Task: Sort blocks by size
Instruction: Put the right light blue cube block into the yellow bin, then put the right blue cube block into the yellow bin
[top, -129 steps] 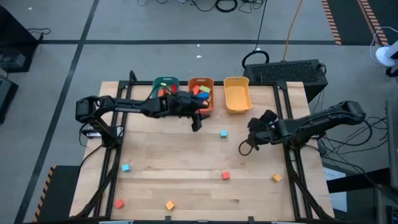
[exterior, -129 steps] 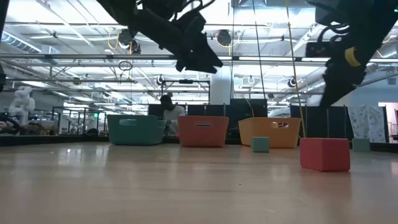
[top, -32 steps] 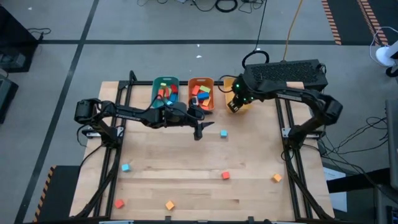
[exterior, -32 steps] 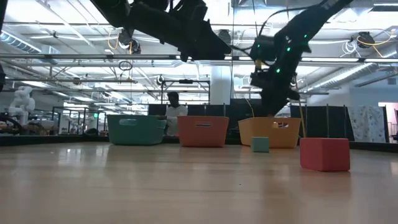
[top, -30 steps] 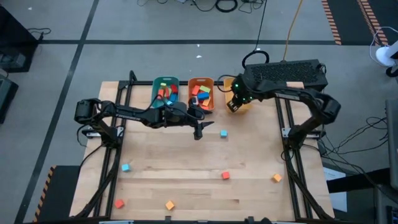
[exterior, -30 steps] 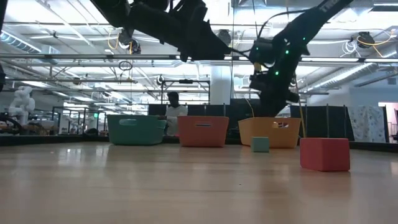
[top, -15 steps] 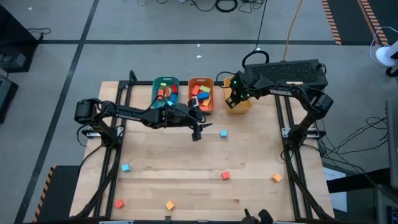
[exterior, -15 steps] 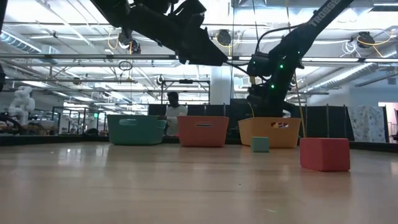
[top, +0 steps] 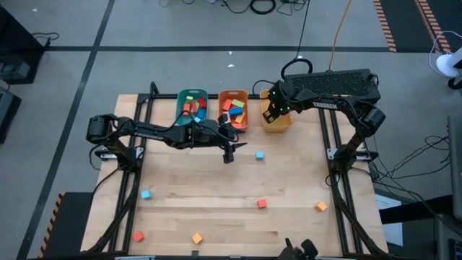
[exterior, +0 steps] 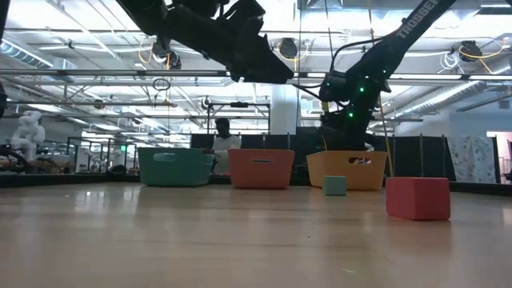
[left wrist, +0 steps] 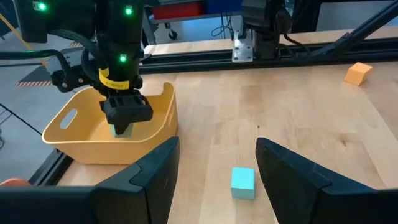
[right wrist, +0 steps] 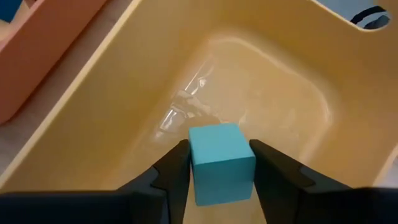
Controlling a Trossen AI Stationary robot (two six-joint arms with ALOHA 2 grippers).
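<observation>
Hovering in yellow bin [right wrist: 112, 106]: right end effector [right wrist: 221, 163] flanking blue cube [right wrist: 221, 163], grip unclear | left end effector [left wrist: 217, 177] parted, empty

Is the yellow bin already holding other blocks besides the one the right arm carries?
No: in the right wrist view the yellow bin shows a bare floor under the light blue block.

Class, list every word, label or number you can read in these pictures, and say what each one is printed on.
"TROSSEN": white letters on the right dark robot arm, seen in the low view.
Yellow label on that arm's wrist: too small to read.
Sticker on the yellow plastic bin: blurred, unreadable.
Nothing else readable shows.
</observation>
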